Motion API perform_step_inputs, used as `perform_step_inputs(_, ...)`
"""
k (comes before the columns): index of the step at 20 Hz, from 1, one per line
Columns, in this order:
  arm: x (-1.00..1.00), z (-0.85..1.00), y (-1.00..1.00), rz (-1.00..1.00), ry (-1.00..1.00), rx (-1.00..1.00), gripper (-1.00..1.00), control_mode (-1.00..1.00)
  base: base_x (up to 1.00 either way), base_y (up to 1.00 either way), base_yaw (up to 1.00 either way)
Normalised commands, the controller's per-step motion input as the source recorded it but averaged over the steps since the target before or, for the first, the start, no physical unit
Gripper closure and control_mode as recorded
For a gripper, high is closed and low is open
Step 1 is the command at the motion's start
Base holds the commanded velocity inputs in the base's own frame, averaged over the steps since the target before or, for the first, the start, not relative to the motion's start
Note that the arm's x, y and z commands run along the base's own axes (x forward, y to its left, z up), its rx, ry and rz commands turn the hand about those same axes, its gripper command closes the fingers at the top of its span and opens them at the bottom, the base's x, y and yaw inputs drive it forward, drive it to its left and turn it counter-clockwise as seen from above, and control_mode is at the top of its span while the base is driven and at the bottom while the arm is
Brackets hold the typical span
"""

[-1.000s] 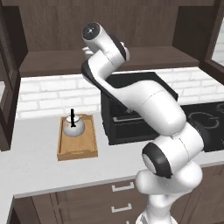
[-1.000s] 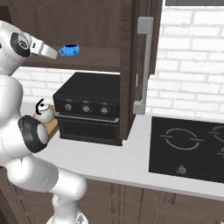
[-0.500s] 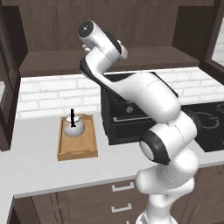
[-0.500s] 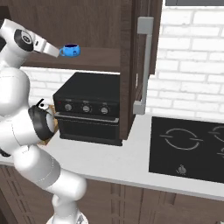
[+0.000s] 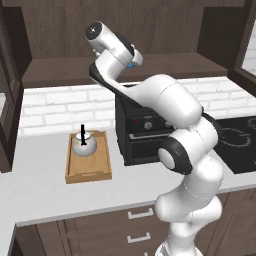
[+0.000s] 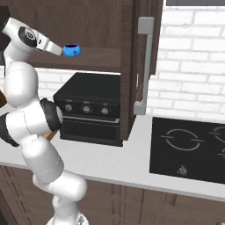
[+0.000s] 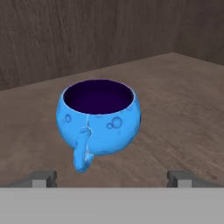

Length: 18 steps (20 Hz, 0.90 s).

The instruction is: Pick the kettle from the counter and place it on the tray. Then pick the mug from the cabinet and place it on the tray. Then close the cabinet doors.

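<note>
1. In the hand view the gripper (image 7: 112, 177) stood wide open and empty, its two grey tips low at the left and right of the frame with the mug (image 7: 99, 120) between and just beyond them, not yet touched.
2. The mug sat upright on the cabinet (image 6: 101, 57) shelf, at the upper left of the right base view, with the hand just beside it.
3. The kettle (image 5: 83, 145) already rested in the tray (image 5: 89, 172) at the left middle of the left base view, so by my judgement the first part was done and the mug pick was the step in hand.
4. To do it well, the hand should probably ease further forward until the tips flank the round body. The handle pointed toward the camera and slightly left, so the fingers should close across the bowl's sides rather than on that thin loop.
5. The bowl bulged and narrowed toward the rim, so a grip near its widest band seemed safest against slipping.
6. The mug was bright blue, glossy and dotted with small bubble-like rings, with a dark purple inside.
7. The shelf and back wall were dark brown wood with a fine grain.
8. The cabinet doors (image 6: 141, 66) stood open, with a long silver bar handle.
9. The counter (image 5: 50, 195) looked smooth and pale.
</note>
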Motion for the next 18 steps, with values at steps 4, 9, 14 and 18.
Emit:
perform_step_inputs(4, 0.19, 0.0, 0.0, -0.04, 0.0, 0.0, -1.0, -1.0, 0.0, 0.0, 0.0)
perform_step_inputs(9, 0.16, 0.0, 0.0, -0.03, 0.0, 0.0, -1.0, -1.0, 0.0, 0.0, 0.0)
perform_step_inputs(14, 0.12, -0.01, 0.0, -0.03, 0.0, 0.0, -1.0, -1.0, 0.0, 0.0, 0.0)
perform_step_inputs(18, 0.09, -0.08, 0.0, -0.02, 0.0, 0.0, -1.0, -1.0, 0.0, 0.0, 0.0)
